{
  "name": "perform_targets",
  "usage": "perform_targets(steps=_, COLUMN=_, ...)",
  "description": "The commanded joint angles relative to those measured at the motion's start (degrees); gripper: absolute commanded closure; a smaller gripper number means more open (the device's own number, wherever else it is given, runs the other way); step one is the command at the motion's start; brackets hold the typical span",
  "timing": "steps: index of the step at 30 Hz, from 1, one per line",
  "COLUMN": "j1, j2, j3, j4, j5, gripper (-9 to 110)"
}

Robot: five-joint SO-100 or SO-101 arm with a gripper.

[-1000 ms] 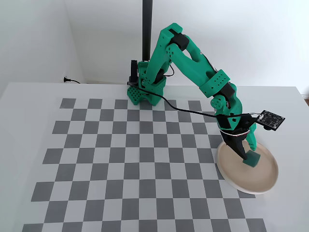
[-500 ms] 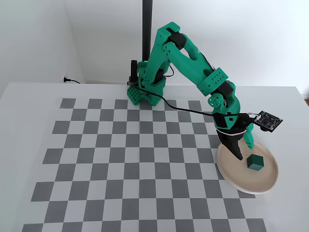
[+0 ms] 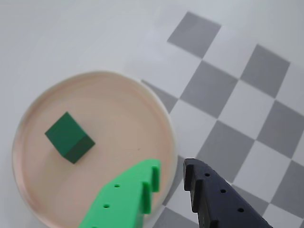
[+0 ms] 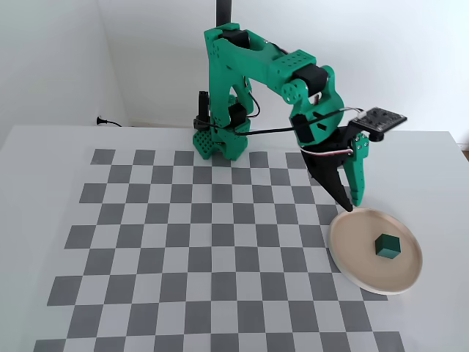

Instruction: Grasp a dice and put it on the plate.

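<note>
So the dice [image 4: 388, 246] sits flat inside the plate [image 4: 344, 257], on its own and touching nothing else. The hand [image 4: 352, 203] hangs above the plate's upper-left rim in the fixed view, fingers a little apart with nothing between them, over the checkered surface [image 4: 183, 242].

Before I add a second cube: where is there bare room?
The checkerboard left of the plate is bare. Plate's left half, beside the dice, is free; its upper-left rim sits under the gripper.
</note>
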State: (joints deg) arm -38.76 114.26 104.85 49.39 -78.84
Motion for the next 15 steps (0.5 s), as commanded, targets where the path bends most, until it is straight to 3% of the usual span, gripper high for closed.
perform_targets(steps=1, j1=2.99, j2=13.36, j3=3.78, j4=0.00, j5=0.26, gripper=106)
perform_targets(steps=15, j1=14.85, j2=35.95, j3=22.59, j4=-1.05, j5=8.44, gripper=106)
